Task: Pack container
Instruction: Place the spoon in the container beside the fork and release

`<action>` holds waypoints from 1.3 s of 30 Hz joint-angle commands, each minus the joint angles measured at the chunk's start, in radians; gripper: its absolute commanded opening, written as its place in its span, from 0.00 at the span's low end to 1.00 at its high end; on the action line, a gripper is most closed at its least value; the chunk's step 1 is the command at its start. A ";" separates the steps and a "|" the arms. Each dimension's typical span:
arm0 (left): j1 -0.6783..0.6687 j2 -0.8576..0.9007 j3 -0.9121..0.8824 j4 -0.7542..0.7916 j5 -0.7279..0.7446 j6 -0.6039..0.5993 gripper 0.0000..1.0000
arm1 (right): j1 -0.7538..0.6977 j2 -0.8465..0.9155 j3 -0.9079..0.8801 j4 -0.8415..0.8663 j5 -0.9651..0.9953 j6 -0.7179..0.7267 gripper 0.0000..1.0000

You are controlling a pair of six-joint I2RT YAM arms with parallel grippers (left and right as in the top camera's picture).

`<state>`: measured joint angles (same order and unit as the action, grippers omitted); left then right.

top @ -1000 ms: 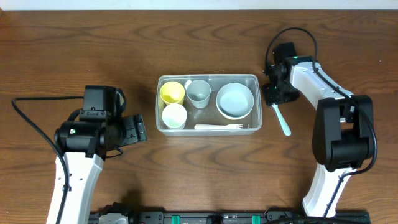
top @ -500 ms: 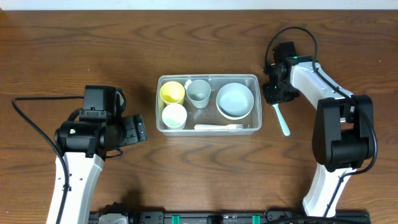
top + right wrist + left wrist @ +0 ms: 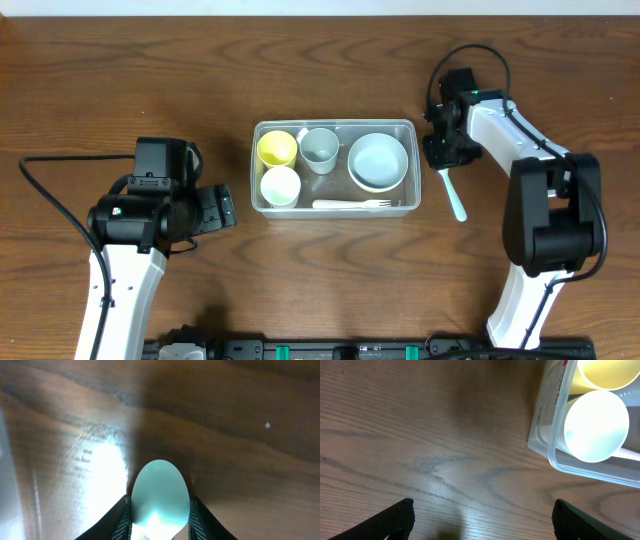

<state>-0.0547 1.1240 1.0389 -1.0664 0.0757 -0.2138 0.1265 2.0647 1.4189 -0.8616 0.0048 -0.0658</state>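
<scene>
Jaws of the right gripper point(image 3: 441, 151) pinch the bowl of the pale green spoon point(image 3: 160, 491), just right of the container point(image 3: 345, 124), which sits mid-table. Whether the spoon is off the table point(image 3: 150, 70) is hard to tell. The left gripper point(image 3: 218, 208) waits spread and empty. Cups point(image 3: 278, 148), bowl point(image 3: 378, 160) and fork point(image 3: 350, 205) are packed. The step in hand looks like the last: lift the spoon, carry it left over the rim and lay it inside.

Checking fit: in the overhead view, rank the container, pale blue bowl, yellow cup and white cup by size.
1. container
2. pale blue bowl
3. yellow cup and white cup: they look alike, so unranked.
</scene>
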 commanded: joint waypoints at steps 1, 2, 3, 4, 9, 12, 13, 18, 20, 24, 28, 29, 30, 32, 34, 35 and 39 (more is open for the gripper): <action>0.004 -0.001 0.000 -0.002 0.003 -0.009 0.88 | -0.010 -0.141 0.007 -0.011 0.014 0.020 0.01; 0.004 -0.001 0.000 -0.002 0.003 -0.009 0.88 | -0.008 -0.182 0.007 -0.014 0.024 0.015 0.01; 0.004 -0.001 0.000 -0.002 0.003 -0.009 0.88 | -0.004 -0.220 0.007 -0.018 0.032 0.002 0.01; 0.004 -0.001 0.000 -0.002 0.003 -0.009 0.88 | 0.002 -0.258 0.007 -0.021 0.041 -0.015 0.01; 0.004 -0.001 0.000 -0.002 0.003 -0.009 0.88 | 0.082 -0.438 0.007 -0.024 0.082 -0.135 0.01; 0.004 -0.001 0.000 -0.002 0.003 -0.009 0.88 | 0.172 -0.497 0.007 -0.037 0.049 -0.261 0.01; 0.004 -0.001 0.000 -0.002 0.003 -0.009 0.88 | 0.209 -0.507 0.007 -0.046 0.025 -0.315 0.01; 0.004 -0.001 0.000 -0.002 0.003 -0.009 0.88 | 0.396 -0.491 0.006 -0.055 -0.032 -0.475 0.01; 0.004 -0.001 0.000 -0.002 0.003 -0.009 0.88 | 0.439 -0.478 0.006 -0.048 -0.032 -0.475 0.01; 0.004 -0.001 0.000 -0.002 0.003 -0.009 0.88 | 0.516 -0.436 0.006 -0.032 -0.034 -0.485 0.01; 0.004 -0.001 0.000 -0.002 0.003 -0.009 0.88 | 0.560 -0.389 0.006 -0.032 -0.066 -0.542 0.03; 0.004 -0.001 0.000 -0.003 0.003 -0.009 0.88 | 0.564 -0.382 0.006 -0.032 -0.066 -0.544 0.03; 0.004 -0.001 0.000 -0.003 0.003 -0.009 0.88 | 0.569 -0.373 0.006 -0.032 -0.065 -0.546 0.03; 0.004 -0.001 0.000 -0.005 0.003 -0.009 0.88 | 0.575 -0.359 0.006 -0.032 -0.066 -0.546 0.03; 0.004 -0.001 0.000 -0.006 0.003 -0.009 0.88 | 0.576 -0.351 0.006 -0.032 -0.066 -0.545 0.04; 0.004 -0.001 0.000 -0.006 0.003 -0.009 0.88 | 0.576 -0.349 0.006 -0.032 -0.066 -0.544 0.04; 0.004 -0.001 0.000 -0.005 0.003 -0.009 0.88 | 0.576 -0.348 0.006 -0.041 -0.066 -0.533 0.28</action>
<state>-0.0547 1.1240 1.0389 -1.0691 0.0757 -0.2138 0.6933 1.7119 1.4250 -0.8978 -0.0525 -0.5888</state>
